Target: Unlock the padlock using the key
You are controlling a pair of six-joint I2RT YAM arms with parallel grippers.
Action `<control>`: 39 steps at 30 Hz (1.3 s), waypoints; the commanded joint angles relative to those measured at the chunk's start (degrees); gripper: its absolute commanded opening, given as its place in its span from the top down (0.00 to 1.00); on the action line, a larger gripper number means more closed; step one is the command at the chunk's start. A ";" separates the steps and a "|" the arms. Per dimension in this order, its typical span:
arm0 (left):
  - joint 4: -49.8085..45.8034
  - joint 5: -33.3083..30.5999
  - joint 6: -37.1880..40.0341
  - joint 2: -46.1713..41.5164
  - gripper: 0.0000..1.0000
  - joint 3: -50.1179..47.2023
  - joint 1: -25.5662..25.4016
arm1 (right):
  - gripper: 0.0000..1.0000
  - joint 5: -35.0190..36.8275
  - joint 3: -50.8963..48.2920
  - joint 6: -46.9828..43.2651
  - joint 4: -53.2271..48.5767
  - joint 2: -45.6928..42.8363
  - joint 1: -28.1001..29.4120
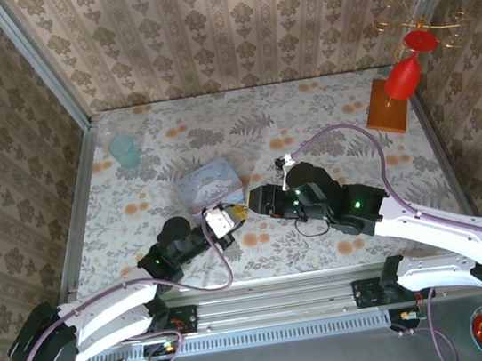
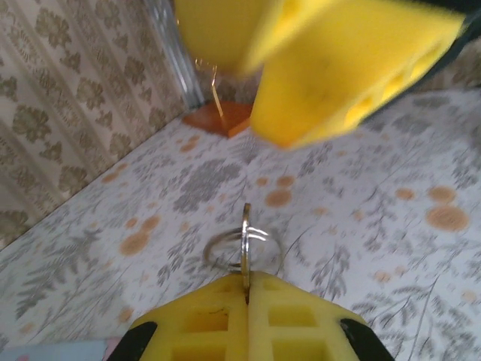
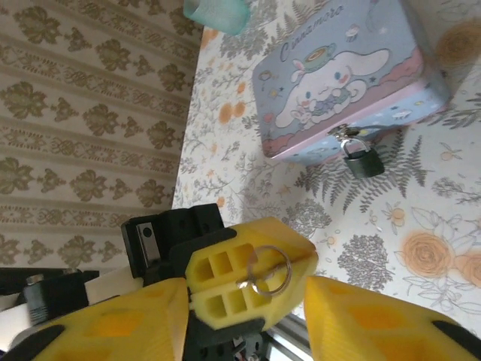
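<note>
Right wrist view: the small dark squarish padlock (image 3: pixel 364 160) with a thin metal shackle is being hung from the latch of the pale blue cartoon-printed rectangular tin (image 3: pixel 346 68), which is being carried by the floral-patterned surface (image 3: pixel 421 218). A small silver key on a wire ring (image 3: pixel 264 271) is being pinched in the closed yellow left claw (image 3: pixel 252 282), while the right claw (image 3: pixel 248 301) is being held wide open just beside it, with nothing gripped.

top external: high above near edge of table (image 1: pixel 332 123), looks down and forward over whole tabletop to far wall (image 1: pixel 229 29). left wrist: very close behind left gripper (image 2: pixel 246 284), low, faces right gripper (image 2: pixel 259 75). right wrist: close, rolled sideways, faces back at left gripper and tin (image 3: pixel 338 68). both wrist views share key ring (image 2: pixel 242 248); top and right wrist share tin.
</note>
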 commanded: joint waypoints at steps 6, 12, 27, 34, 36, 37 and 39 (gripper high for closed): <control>-5.47 -1.81 7.54 1.71 1.00 4.93 0.27 | 0.56 -0.44 -1.71 8.67 1.17 1.74 0.53; -6.16 -0.40 9.24 2.45 1.00 5.42 -0.54 | 0.61 -2.31 -1.48 11.53 2.50 4.14 0.74; -5.64 1.34 9.96 1.63 1.00 4.62 -1.53 | 0.68 -1.85 -1.67 14.61 2.15 6.61 0.65; -5.70 1.26 10.58 1.57 1.00 4.54 -1.51 | 0.74 -1.88 -2.16 15.23 2.35 7.15 0.56; -5.68 1.08 10.65 1.45 1.00 4.54 -1.54 | 0.77 -2.18 -1.94 15.18 2.33 7.33 0.48; -5.72 0.99 10.72 1.43 1.00 4.46 -1.49 | 0.78 -2.18 -1.79 15.05 2.34 7.28 0.48; -5.68 0.63 10.92 1.49 1.00 4.45 -1.52 | 0.81 -2.16 -1.67 14.75 1.91 7.33 0.48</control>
